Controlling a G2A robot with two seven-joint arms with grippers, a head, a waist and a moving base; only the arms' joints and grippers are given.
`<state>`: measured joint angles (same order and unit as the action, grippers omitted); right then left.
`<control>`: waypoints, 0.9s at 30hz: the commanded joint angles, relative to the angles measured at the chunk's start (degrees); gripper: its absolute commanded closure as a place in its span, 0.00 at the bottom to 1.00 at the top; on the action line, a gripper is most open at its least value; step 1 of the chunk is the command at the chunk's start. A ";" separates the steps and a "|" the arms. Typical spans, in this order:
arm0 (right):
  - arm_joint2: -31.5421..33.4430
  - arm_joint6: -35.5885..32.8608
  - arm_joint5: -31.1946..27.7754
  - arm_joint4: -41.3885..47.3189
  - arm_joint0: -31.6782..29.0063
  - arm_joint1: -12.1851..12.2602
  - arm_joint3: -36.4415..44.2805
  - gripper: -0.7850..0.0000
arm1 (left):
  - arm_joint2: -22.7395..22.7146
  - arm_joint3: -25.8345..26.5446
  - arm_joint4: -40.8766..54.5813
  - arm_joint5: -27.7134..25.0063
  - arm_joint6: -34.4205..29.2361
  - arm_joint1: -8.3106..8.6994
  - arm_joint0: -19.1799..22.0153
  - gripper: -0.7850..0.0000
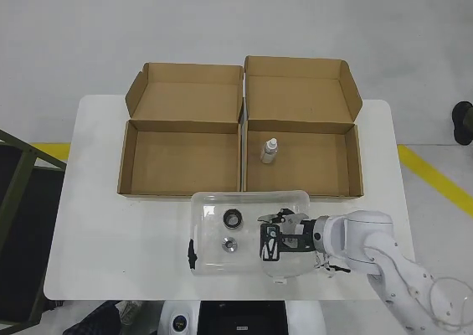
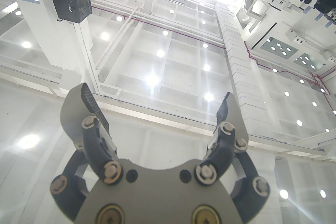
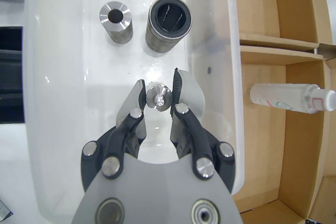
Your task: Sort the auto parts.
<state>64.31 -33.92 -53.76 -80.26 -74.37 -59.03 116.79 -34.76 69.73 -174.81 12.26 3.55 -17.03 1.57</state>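
A white rectangular table (image 1: 94,209) carried everything. Two open brown cardboard boxes stood side by side at its far side, beyond the right gripper's fingers as seen from the robot: the left cardboard box (image 1: 182,163) and the right cardboard box (image 1: 320,163). A clear plastic bin (image 1: 249,196) sat just in front of the boxes, and those fingers were down inside it.

The right gripper (image 3: 158,78) reached into the bin from the robot's right. Its two ribbed fingers (image 3: 189,88) were closed onto a part between them. The left gripper (image 2: 156,90) pointed up at the ceiling, its fingers (image 2: 73,109) spread wide with nothing between them.

A white plastic bottle with a white cap (image 3: 288,101) stood in the right cardboard box, past the bin wall and off to the side of the right gripper's fingers.

Ahead of those fingertips, two parts stood upright on the bin floor, close together but apart. One was a grey metal sleeve with a black inner ring (image 3: 169,17); the other was a smaller steel cylinder with a round central bore (image 3: 115,17).

The smallest piece, a silver turned-metal part with a conical top and a small central stub (image 3: 158,100), was clamped upright between the right gripper's pads, over the bin floor.
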 commanded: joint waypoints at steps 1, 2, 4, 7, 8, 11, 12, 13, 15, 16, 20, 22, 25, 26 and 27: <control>0.75 1.43 0.08 0.89 -0.45 0.14 0.86 1.00 | 0.00 0.00 0.00 0.00 0.00 0.00 0.00 0.00; 1.15 2.25 0.12 1.33 -0.68 0.21 1.27 1.00 | 0.00 0.00 0.00 0.00 0.00 0.00 0.00 0.00; 1.83 4.20 -0.15 2.48 -1.00 0.34 1.77 1.00 | 0.00 0.00 0.00 0.00 0.00 0.00 0.00 0.00; 3.15 6.81 -0.41 3.99 -1.21 0.54 2.25 1.00 | 0.00 0.00 0.00 0.00 0.00 0.00 0.00 0.00; 3.59 8.04 -0.39 4.72 -1.38 0.59 2.49 1.00 | 0.00 0.00 0.00 0.00 0.00 0.00 0.00 0.00; 5.25 11.25 0.03 6.21 -1.75 0.77 3.22 1.00 | 0.00 0.00 0.00 0.00 0.00 0.00 0.00 0.00; 5.88 12.48 0.34 6.90 -1.84 0.81 3.38 1.00 | 0.00 0.00 0.00 0.00 0.00 0.00 0.00 0.00; 6.50 13.91 0.71 7.82 -1.92 0.83 3.56 1.00 | 0.00 0.00 0.00 0.00 0.00 0.00 0.00 0.00; 7.65 16.38 1.30 9.65 -2.02 0.88 3.83 1.00 | 0.00 0.00 0.00 0.00 0.00 0.00 0.00 0.00; 8.18 17.68 1.66 10.66 -2.01 0.88 3.99 1.00 | 0.00 0.00 0.00 0.00 0.00 0.00 0.00 0.00; 9.93 22.26 2.96 14.76 -1.45 0.83 3.20 1.00 | 0.00 0.00 0.00 0.00 0.00 0.00 0.00 0.00; 10.33 23.93 3.34 16.69 -1.09 0.79 2.53 1.00 | 0.00 0.00 0.00 0.00 0.00 0.00 0.00 0.00; 10.68 25.59 4.26 18.85 -0.61 0.71 1.33 1.00 | 0.00 0.00 0.00 0.00 0.00 0.00 0.00 0.00; 10.65 26.26 4.56 19.87 -0.57 0.66 0.90 1.00 | 0.00 0.00 0.00 0.00 0.00 0.00 0.00 0.00; 10.77 26.77 4.91 20.66 -0.42 0.63 0.47 1.00 | 0.00 0.00 0.00 0.00 0.00 0.00 0.00 0.00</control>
<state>75.01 -7.59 -49.15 -60.36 -74.89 -58.38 117.63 -34.76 69.73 -174.81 12.26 3.55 -17.03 1.57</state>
